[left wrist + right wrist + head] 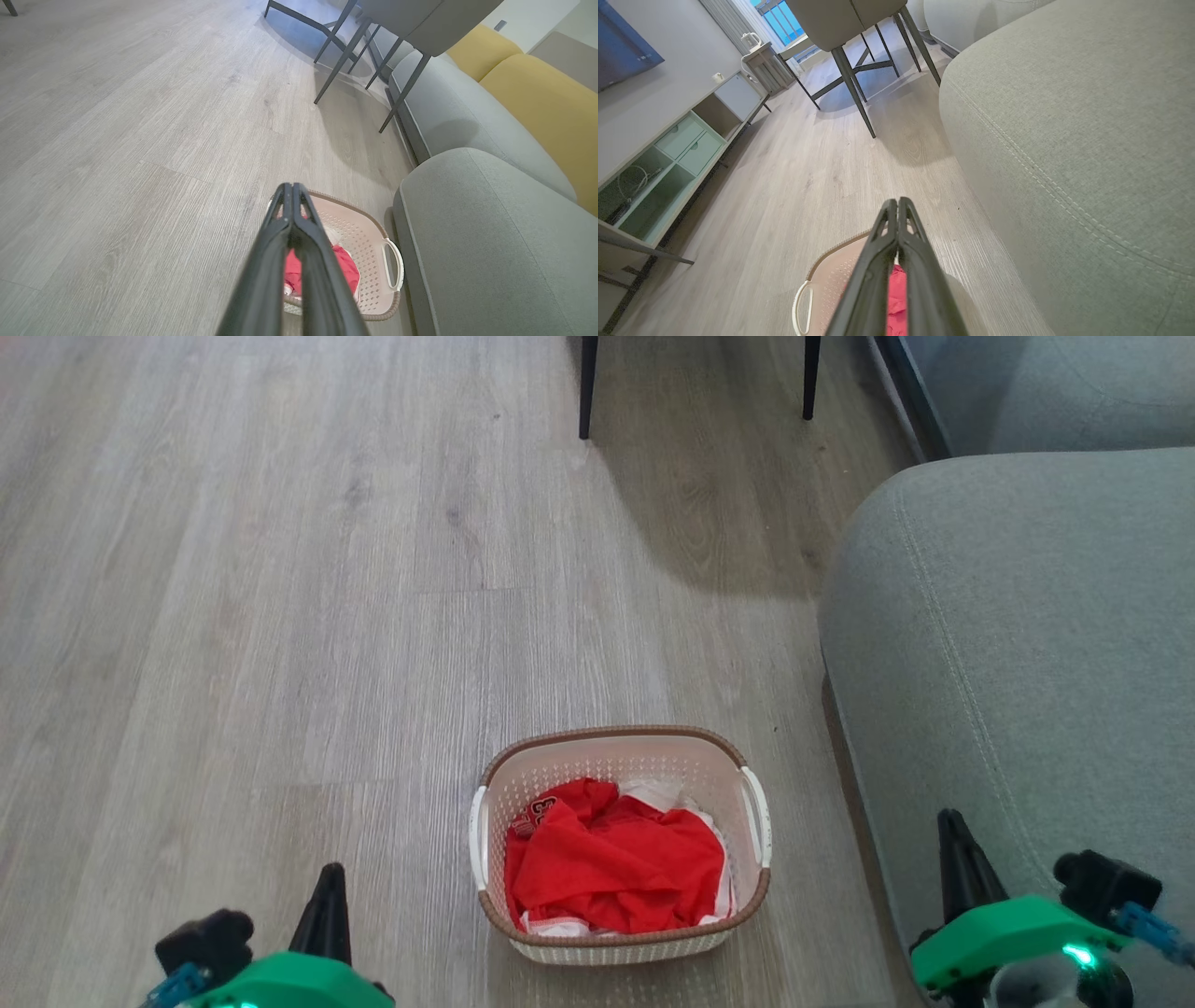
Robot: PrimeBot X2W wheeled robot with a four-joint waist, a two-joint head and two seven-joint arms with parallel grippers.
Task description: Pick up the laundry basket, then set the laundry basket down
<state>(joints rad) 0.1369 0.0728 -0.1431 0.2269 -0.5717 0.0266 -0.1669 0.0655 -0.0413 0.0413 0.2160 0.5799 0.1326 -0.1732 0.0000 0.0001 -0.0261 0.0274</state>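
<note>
The laundry basket [620, 761] sits on the wood floor, low in the middle of the head view, cream-white and perforated with a brown rim and white side handles [757, 814]. Red clothing [611, 859] fills it. My left gripper [329, 877] is shut at the lower left, well clear of the basket. Over the sofa arm at the lower right, my right gripper [950, 823] is shut with nothing in it. In the left wrist view the shut left gripper [291, 187] hangs above the laundry basket [369, 242]; in the right wrist view the right gripper [897, 203] hovers above the laundry basket [831, 280].
A grey sofa [1018, 644] stands close to the basket's right side. Dark chair legs [587, 387] rise at the back. Yellow cushions [537, 88] line the sofa's rear. A low cabinet [668, 154] runs along the far wall. Bare wood floor [280, 616] spreads to the left.
</note>
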